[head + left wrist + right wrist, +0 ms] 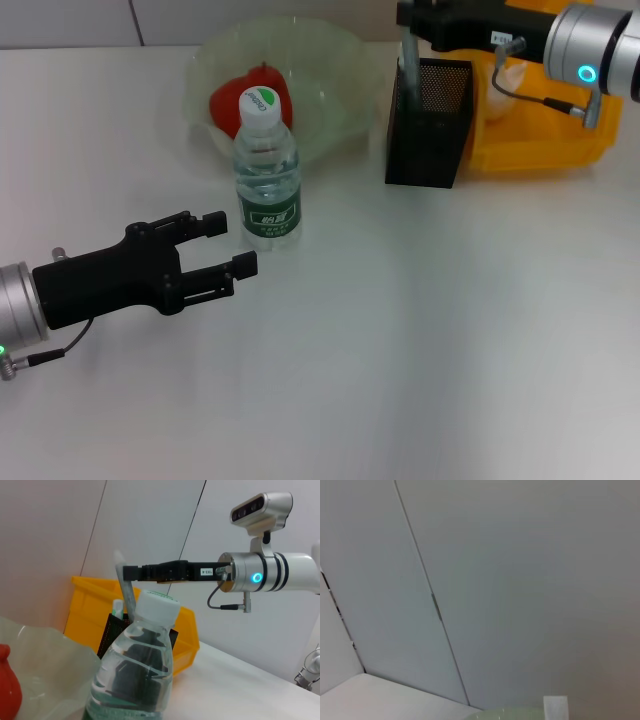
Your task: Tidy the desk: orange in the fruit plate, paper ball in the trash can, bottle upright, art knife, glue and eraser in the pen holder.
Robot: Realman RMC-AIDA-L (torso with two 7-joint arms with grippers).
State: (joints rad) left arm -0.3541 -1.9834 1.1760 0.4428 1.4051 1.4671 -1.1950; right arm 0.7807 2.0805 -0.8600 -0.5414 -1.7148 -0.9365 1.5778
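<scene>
The bottle (268,170) (140,665) stands upright in front of the fruit plate (335,70), which holds the orange (235,95) (7,687). My left gripper (228,243) is open just short of the bottle's base and touches nothing. At the back right, my right gripper (405,15) (127,573) is shut on the art knife (408,55) (126,587), held upright with its lower end in the pen holder (430,120) (112,630). The glue (117,607) stands in the pen holder. A pale paper ball (510,75) lies in the trash can (545,135). The eraser is out of view.
The pen holder stands tight against the trash can's near left side, a short way right of the fruit plate. A white wall closes the back of the table. The right arm (590,45) reaches across above the trash can.
</scene>
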